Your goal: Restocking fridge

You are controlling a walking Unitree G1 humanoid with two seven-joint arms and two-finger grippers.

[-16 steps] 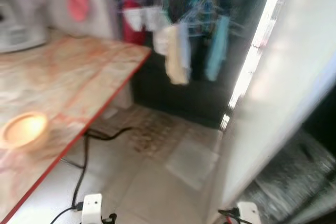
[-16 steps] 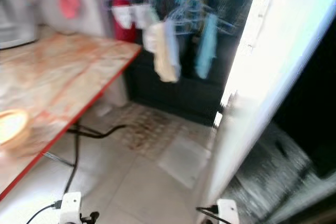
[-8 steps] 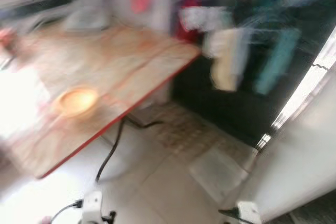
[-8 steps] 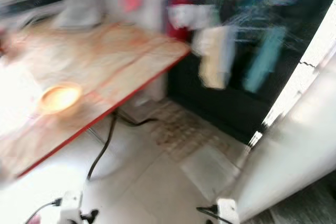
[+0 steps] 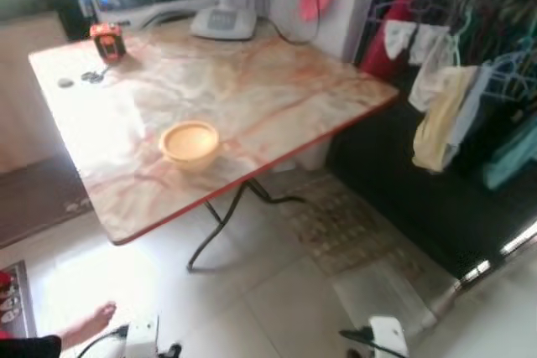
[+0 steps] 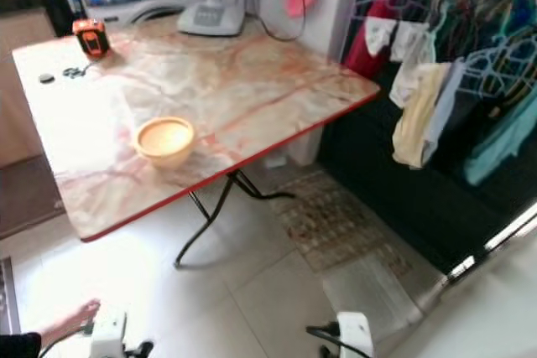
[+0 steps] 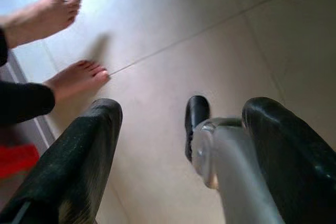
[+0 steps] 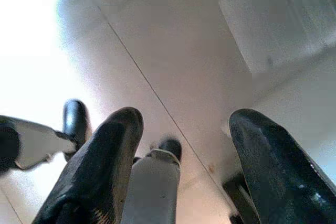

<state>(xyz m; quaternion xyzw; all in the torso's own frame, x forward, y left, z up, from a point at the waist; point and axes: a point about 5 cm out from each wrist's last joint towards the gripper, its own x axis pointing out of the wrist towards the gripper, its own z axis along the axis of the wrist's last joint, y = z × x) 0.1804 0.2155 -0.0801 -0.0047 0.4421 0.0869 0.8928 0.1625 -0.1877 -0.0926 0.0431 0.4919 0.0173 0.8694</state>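
The robot faced a marble-patterned table (image 5: pixel 252 98), left of frame, bearing a yellow bowl (image 5: pixel 190 143). Left gripper (image 7: pixel 178 145) and right gripper (image 8: pixel 184 150) hung spread, empty. It seemed between fetches; next it likely needed to approach the table.

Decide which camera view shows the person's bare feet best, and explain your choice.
The left wrist view: both bare feet lie close and sharp on the floor tiles, beyond the open left gripper. The eye views catch one foot at the bottom edge, small and cut off.
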